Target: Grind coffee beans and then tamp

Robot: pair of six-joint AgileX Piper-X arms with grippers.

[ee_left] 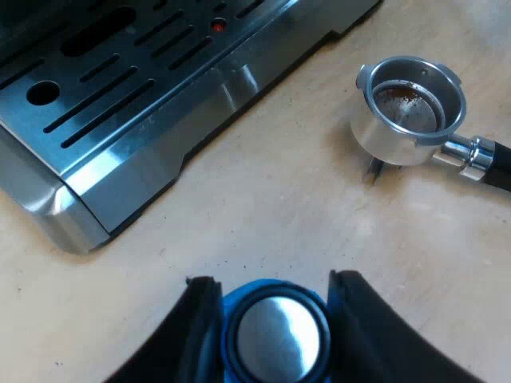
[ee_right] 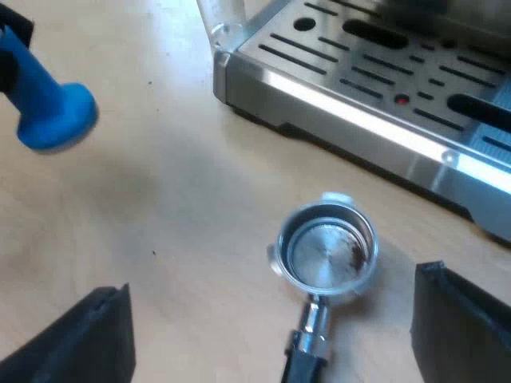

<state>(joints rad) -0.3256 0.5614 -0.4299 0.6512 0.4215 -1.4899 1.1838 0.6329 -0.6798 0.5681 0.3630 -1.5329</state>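
Edges: the steel front edge of the espresso machine (ee_left: 120,159) is seen ahead of the left claw (ee_left: 274,279), apart from its fingertips. The same edge is seen beyond the right claw (ee_right: 271,287).
Open room: a bare stretch of table (ee_left: 271,207) is found between the left claw, the machine and the metal holder (ee_left: 411,108).
Left claw: it is closed on the blue tamper (ee_left: 278,339), with one black finger pressed on each side. The round metal face of the tamper is seen between the fingers.
Right claw: the fingers are spread wide, and nothing is held or touched.
Metal holder: it lies loose on the table just ahead of the right claw, near the machine's edge but apart from it. Brown coffee traces are seen inside, and its dark handle (ee_right: 303,363) is pointed toward this claw.
Tamper: from the right claw it is seen well apart from the holder. Whether it touches the table cannot be told.
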